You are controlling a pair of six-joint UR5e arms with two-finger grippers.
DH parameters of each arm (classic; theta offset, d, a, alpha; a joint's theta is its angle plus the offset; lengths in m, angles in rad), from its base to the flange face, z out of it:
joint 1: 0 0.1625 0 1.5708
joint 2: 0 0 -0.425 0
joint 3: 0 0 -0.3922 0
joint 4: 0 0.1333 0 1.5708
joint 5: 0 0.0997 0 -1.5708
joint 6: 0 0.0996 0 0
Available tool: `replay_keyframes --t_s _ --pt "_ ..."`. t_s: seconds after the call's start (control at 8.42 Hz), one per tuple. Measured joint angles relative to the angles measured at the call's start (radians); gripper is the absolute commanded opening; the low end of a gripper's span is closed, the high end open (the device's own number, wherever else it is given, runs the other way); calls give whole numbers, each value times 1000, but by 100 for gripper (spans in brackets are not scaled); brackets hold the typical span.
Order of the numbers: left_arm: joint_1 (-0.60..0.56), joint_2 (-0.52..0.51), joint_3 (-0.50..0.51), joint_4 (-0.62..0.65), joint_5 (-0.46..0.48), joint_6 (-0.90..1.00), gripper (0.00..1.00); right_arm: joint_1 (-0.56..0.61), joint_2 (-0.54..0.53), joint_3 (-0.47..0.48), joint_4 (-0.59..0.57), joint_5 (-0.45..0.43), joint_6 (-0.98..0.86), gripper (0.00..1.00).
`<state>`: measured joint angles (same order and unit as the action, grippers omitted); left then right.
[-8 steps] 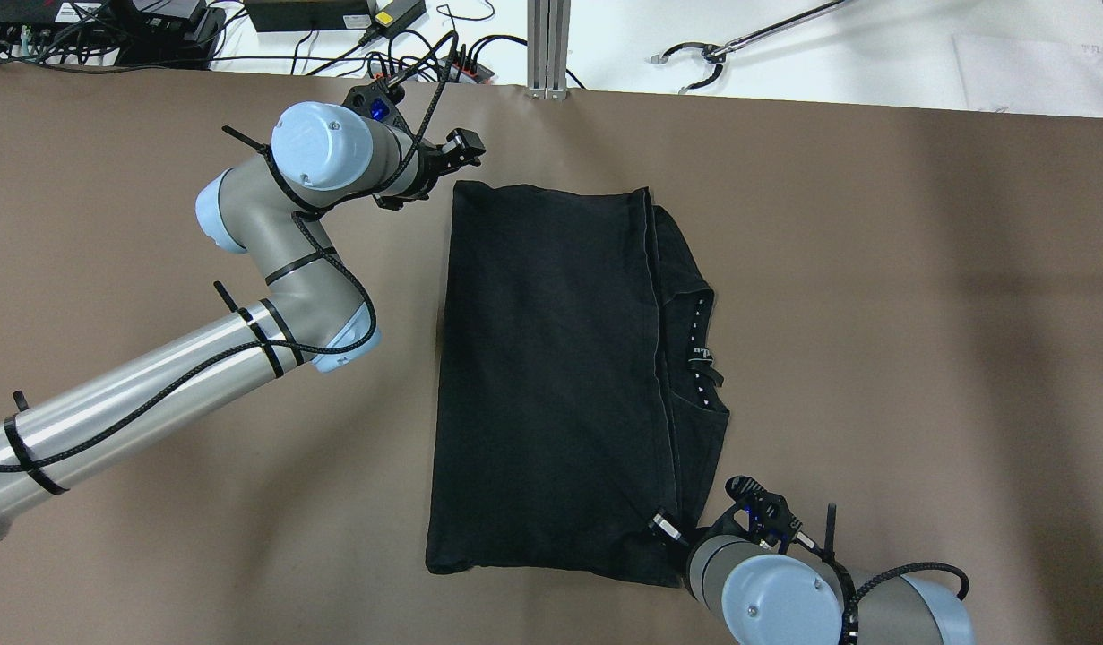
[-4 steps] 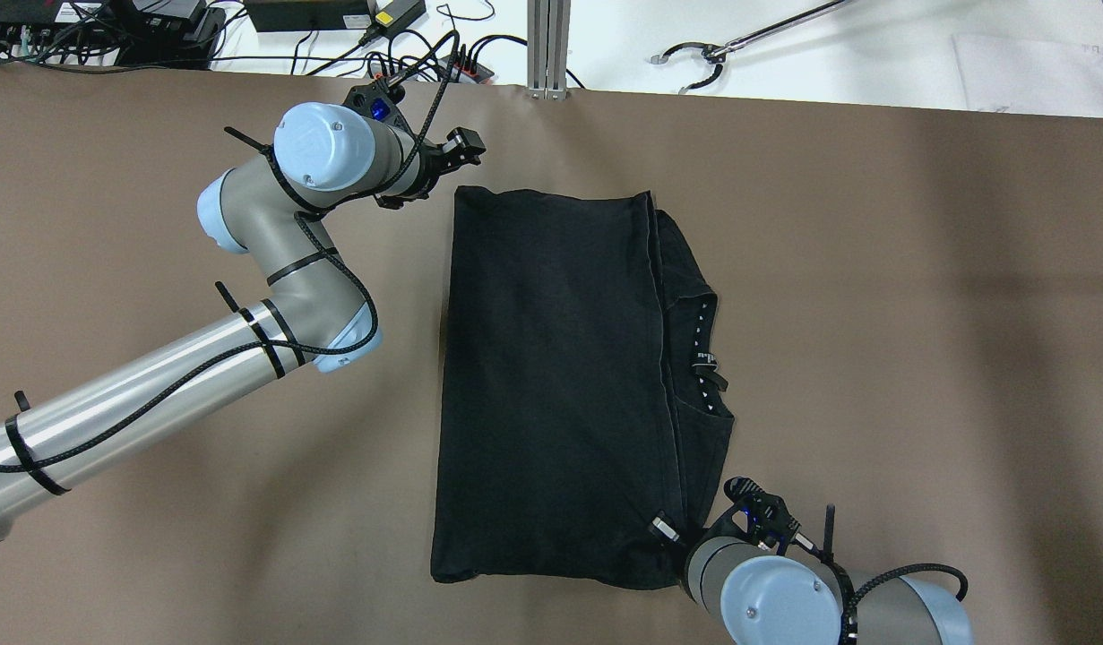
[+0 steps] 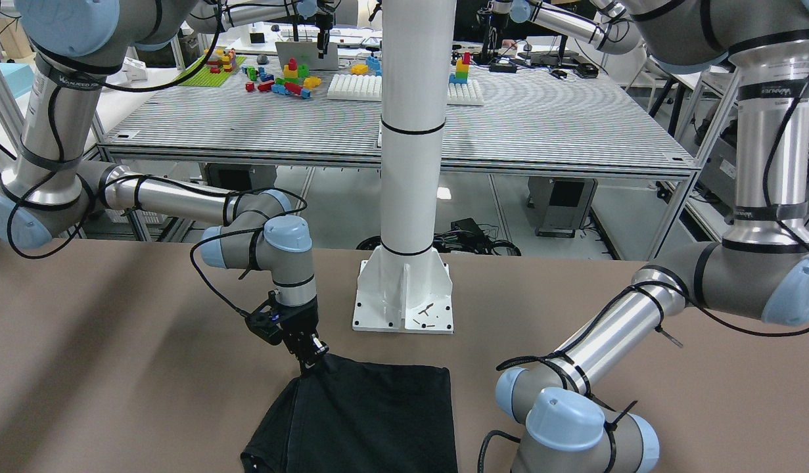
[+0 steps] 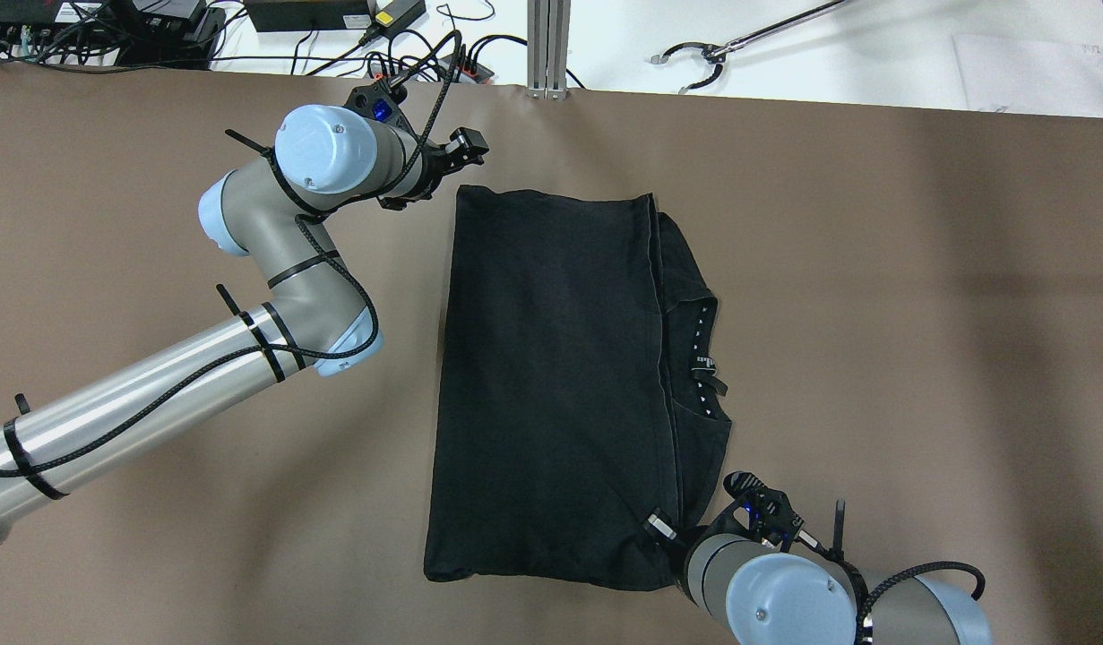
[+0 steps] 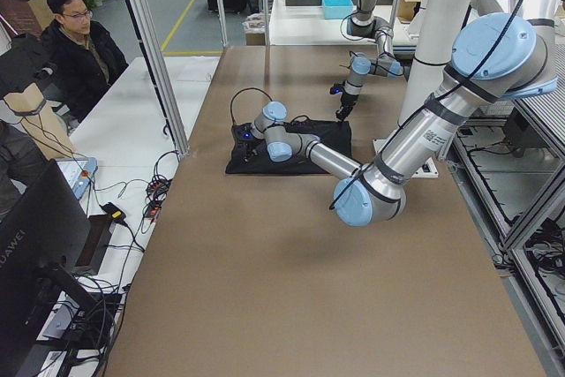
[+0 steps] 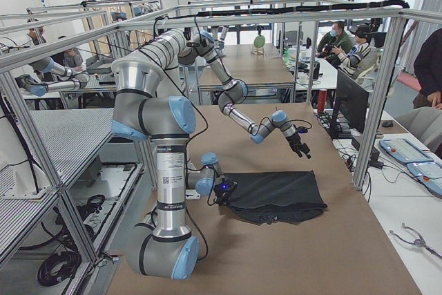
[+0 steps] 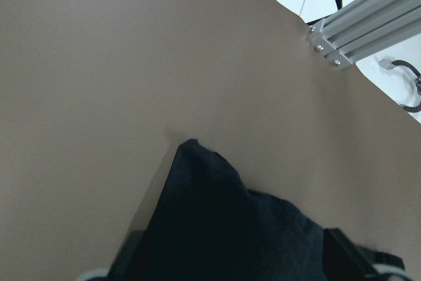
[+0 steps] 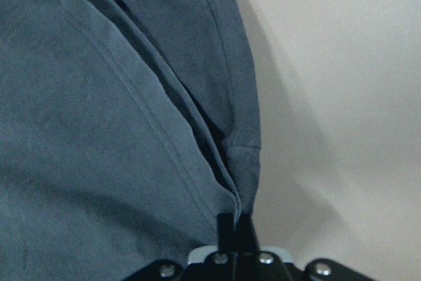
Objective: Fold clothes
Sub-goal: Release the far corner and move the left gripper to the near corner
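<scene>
The black garment (image 4: 551,385) lies folded on the brown table (image 4: 874,269), with its collar and label showing along the right side. My right gripper (image 4: 663,527) is shut on the near right corner, and the right wrist view shows the hems pinched between its fingertips (image 8: 231,225). The front-facing view shows that same corner held just off the table by the right gripper (image 3: 310,360). My left gripper (image 4: 461,154) hovers open over the far left corner. In the left wrist view the fabric (image 7: 217,228) lies below, between the spread fingers (image 7: 342,249).
A white pillar's base plate (image 3: 404,309) is bolted to the table behind the garment. Beyond the far edge are an aluminium post (image 4: 547,49), cables and power boxes (image 4: 309,13) and a grabber tool (image 4: 721,49). A seated person (image 5: 75,41) is at the side.
The garment's near edge has barely shifted in the right gripper's hold. The left gripper has crept a little to the right above the far corner.
</scene>
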<state>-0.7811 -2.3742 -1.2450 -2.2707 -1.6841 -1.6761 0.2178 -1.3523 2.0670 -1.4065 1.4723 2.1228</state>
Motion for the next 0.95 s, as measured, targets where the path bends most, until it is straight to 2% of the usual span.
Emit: replay_keyframes --t_s 0.24,0.36,0.59,0.71,0.95 --pt "66 90 -183 98 7 -76 94 -2 -4 9 -6 7 -3 0" --pt "123 159 -287 119 30 -132 90 -2 -3 11 -5 14 -4 0" --pt "283 346 -490 131 127 -209 82 -2 3 13 -2 44 -4 0" --pt "365 426 -564 132 176 -248 76 -1 5 15 -2 58 -4 0" --pt "485 490 -616 133 243 -314 70 -1 7 17 -1 68 -4 0"
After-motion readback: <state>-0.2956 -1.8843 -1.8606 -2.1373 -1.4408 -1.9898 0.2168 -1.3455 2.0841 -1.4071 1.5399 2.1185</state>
